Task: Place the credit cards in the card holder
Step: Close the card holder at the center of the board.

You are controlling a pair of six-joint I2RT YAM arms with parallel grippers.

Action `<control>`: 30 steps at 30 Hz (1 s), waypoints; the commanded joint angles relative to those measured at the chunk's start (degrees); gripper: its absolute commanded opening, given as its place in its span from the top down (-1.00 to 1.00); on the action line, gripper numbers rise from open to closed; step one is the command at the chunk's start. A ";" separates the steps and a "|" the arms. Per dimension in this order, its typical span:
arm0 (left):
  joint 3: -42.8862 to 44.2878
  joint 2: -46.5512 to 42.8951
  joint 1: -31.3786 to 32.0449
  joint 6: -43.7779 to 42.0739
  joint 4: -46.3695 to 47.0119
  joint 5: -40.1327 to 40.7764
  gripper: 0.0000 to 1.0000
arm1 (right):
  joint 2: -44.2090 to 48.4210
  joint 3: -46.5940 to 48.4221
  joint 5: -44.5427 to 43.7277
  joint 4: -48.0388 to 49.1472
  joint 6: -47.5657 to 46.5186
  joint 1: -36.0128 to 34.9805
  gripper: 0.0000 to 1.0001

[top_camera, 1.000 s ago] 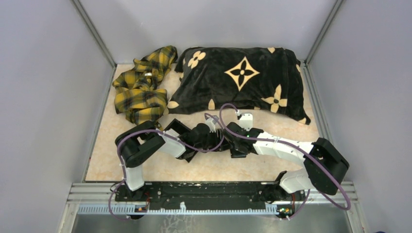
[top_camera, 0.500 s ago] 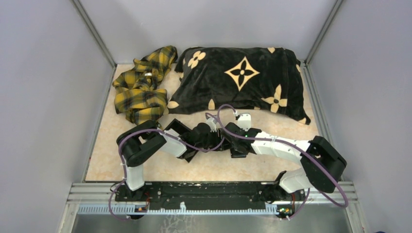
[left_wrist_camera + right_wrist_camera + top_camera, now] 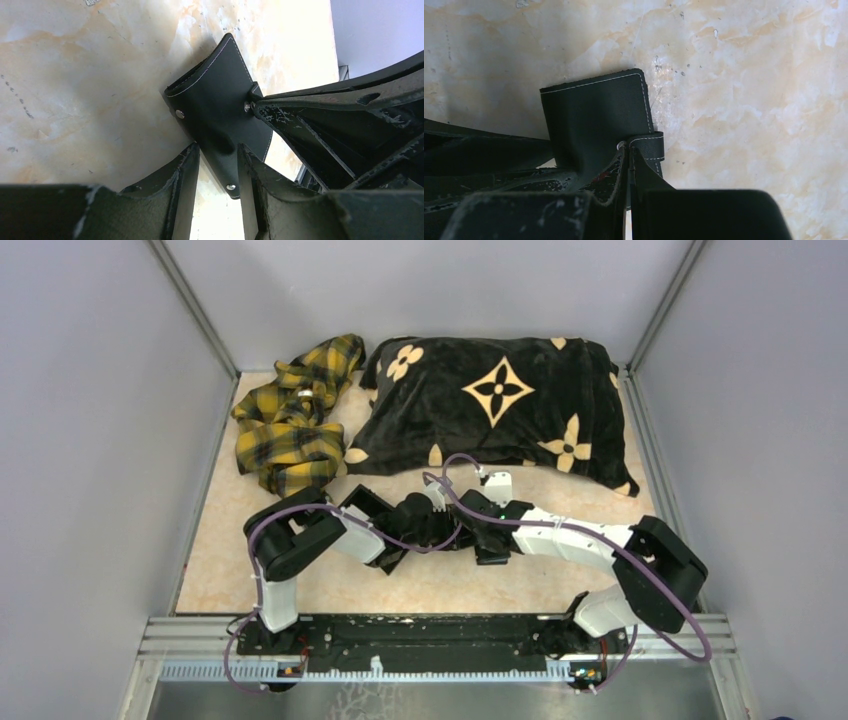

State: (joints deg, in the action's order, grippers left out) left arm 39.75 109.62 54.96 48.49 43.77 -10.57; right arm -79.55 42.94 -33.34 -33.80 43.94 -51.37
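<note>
The black card holder [image 3: 215,100] with white stitching and metal snaps is folded and held just over the marble tabletop; it also shows in the right wrist view [image 3: 594,115]. My right gripper [image 3: 628,152] is shut on its strap by a snap. My left gripper [image 3: 218,155] is open, its fingers either side of the holder's lower edge with a gap showing. In the top view both grippers, left [image 3: 425,523] and right [image 3: 478,530], meet at the table's middle and hide the holder. No credit cards are in view.
A yellow plaid cloth [image 3: 290,420] lies crumpled at the back left. A black pillow with beige flowers [image 3: 495,405] fills the back right. Grey walls close in both sides. Bare marble table [image 3: 420,590] lies in front of the grippers.
My right arm's elbow and forearm have shifted slightly left. The grippers stay together at the same spot.
</note>
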 commanded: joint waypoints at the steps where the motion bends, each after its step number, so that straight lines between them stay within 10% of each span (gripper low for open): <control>1: -2.96 5.24 -0.02 -1.85 -13.04 1.69 0.14 | -1.09 3.13 -0.46 1.31 -0.70 -0.74 1.00; 30: -3.71 6.20 -0.10 -2.07 -11.01 0.81 0.29 | -5.95 5.52 0.58 1.11 -1.49 -1.62 1.00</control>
State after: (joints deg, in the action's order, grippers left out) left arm 39.29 110.89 54.74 48.97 46.39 -10.81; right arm -83.79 46.19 -34.39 -35.03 42.33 -52.18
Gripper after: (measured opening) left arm 0.356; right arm 0.008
